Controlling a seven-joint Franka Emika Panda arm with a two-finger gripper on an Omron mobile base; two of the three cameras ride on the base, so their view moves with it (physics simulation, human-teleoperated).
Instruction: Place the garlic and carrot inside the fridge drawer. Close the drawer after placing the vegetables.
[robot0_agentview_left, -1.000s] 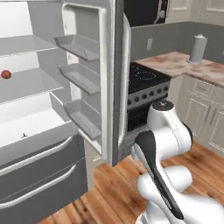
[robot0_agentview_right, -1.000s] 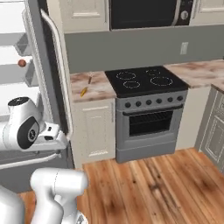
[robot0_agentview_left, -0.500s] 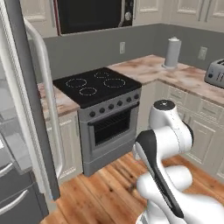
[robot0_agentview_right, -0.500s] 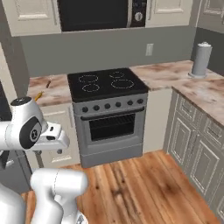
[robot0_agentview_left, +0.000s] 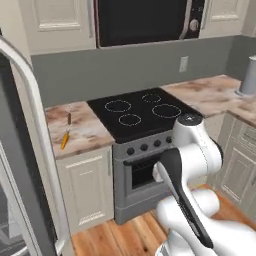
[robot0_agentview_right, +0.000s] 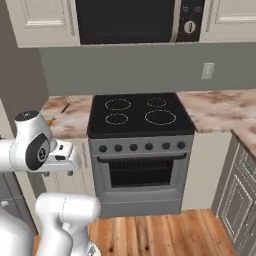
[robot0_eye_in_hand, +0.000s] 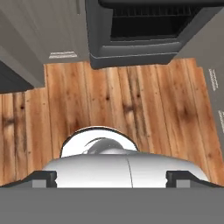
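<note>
Kitchen with a black stove (robot0_agentview_left: 142, 112) under a microwave (robot0_agentview_left: 145, 20); the carrot (robot0_agentview_left: 65, 139) lies on the marble desk (robot0_agentview_left: 87, 131) left of it; tool's opening cannot be told.

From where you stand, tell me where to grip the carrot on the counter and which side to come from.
The carrot lies flat on the marble counter left of the stove, its long axis running front to back. Probably best to come straight down from above and close across the thicker middle of the orange root, fingers either side of its length.
</note>
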